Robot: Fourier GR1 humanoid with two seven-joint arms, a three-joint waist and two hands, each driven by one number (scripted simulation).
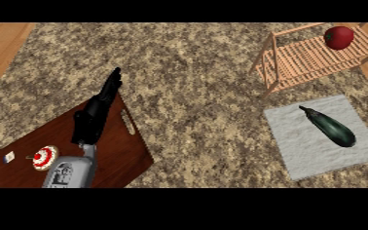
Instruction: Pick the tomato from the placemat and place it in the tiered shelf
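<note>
The red tomato (339, 37) lies on the slatted top of the wooden tiered shelf (302, 61) at the upper right, with no hand near it. Below the shelf a grey placemat (302, 146) holds only a dark green eggplant (329, 125). My left hand (96, 112) stands at the lower left, fingers straight and pointing up over the counter, holding nothing. My right hand shows nowhere in the view.
A dark wooden cutting board (122, 151) with a handle slot lies at the lower left under my left forearm. A small red-and-white round thing (43, 157) and a tiny white piece (10, 157) sit on it. The speckled counter (187, 78) spreads between board and shelf.
</note>
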